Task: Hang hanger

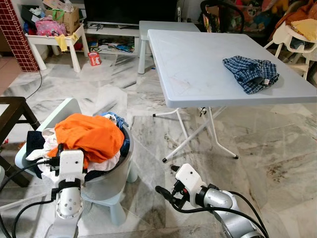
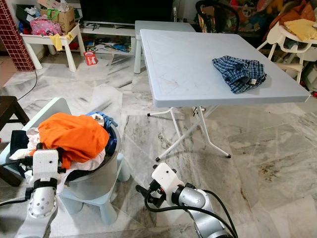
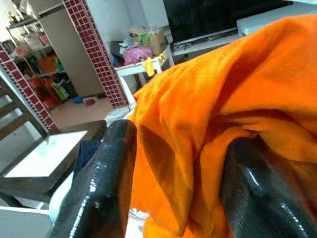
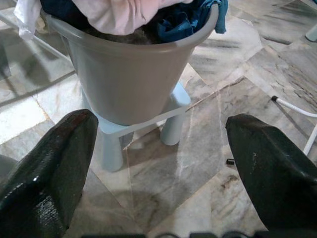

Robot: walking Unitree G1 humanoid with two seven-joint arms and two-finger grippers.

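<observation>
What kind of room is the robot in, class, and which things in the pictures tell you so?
Most likely a family living room in a home: a dark television on a low unit, a folding table on marble floor, and a laundry bucket heaped with clothes.

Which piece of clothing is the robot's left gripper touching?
The orange garment atop the bucket; left gripper's fingers straddle it. The checked one lies on the table.

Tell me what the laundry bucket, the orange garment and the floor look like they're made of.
Bucket: seemingly moulded plastic, matte grey, with smooth seamless walls and a rolled rim. Orange garment: soft knit fabric, probably cotton or polyester; it drapes in folds, and the left wrist view shows fine ribbing. Floor: polished marble-look tiles, grey veining and a glossy sheen.
</observation>
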